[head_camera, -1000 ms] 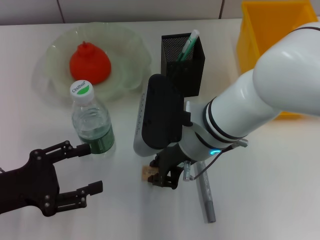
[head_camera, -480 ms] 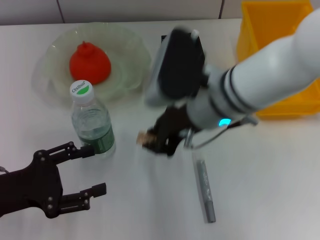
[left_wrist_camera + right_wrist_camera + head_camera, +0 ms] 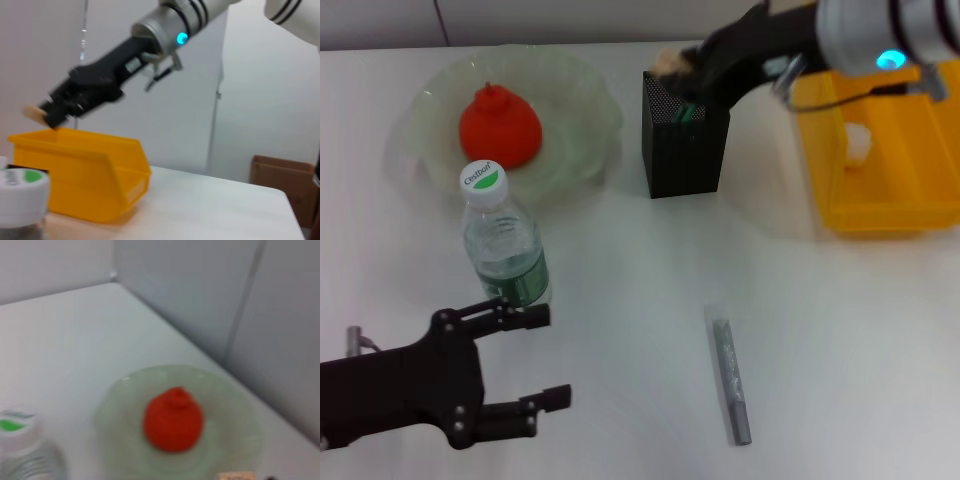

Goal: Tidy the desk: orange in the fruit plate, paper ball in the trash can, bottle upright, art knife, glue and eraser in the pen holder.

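Note:
My right gripper (image 3: 678, 72) is shut on the tan eraser (image 3: 667, 59) and holds it over the rim of the black mesh pen holder (image 3: 685, 150). The left wrist view shows the same eraser (image 3: 32, 112) pinched at the fingertips above the yellow trash can (image 3: 85, 170). The orange (image 3: 498, 125) lies in the pale green fruit plate (image 3: 592, 105). Near the plate, the bottle (image 3: 506, 250) stands upright. A white paper ball (image 3: 857, 142) lies in the trash can (image 3: 880, 200). The grey art knife (image 3: 730, 380) lies on the desk. My left gripper (image 3: 552, 356) is open at the lower left, just in front of the bottle.
A green-tipped stick (image 3: 682, 108) pokes out of the pen holder under my right arm. The trash can stands at the far right, close beside the pen holder. The right wrist view shows the orange (image 3: 173, 419), the plate (image 3: 227, 400) and the bottle cap (image 3: 17, 425).
My right gripper has lifted the eraser off the desk and carried it back and up to above the pen holder. The left arm has shifted slightly to the right.

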You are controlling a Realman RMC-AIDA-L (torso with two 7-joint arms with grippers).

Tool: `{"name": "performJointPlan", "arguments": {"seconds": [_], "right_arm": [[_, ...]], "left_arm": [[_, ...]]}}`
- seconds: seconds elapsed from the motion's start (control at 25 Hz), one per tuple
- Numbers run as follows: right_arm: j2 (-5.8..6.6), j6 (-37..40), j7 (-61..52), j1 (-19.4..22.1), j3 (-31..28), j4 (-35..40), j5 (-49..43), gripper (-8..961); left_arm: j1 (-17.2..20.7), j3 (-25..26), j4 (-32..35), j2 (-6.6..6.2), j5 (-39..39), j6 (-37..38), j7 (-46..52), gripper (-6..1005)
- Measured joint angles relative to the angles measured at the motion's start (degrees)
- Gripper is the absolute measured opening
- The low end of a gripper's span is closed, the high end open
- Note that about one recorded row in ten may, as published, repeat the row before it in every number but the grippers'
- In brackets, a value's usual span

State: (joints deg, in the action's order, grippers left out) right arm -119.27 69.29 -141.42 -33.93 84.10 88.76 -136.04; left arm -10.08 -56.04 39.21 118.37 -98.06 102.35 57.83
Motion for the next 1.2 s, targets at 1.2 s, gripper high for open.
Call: {"name": "performJointPlan", "arguments": {"seconds": [1.2], "right_arm": [[-0.01, -4.4, -0.3, -8.4, -2.9, -17.3, -7.0, 373]], "left_arm": [[-5.3, -2.2, -3.2, 0.11, -0.3, 0.1, 0.0, 800]]}}
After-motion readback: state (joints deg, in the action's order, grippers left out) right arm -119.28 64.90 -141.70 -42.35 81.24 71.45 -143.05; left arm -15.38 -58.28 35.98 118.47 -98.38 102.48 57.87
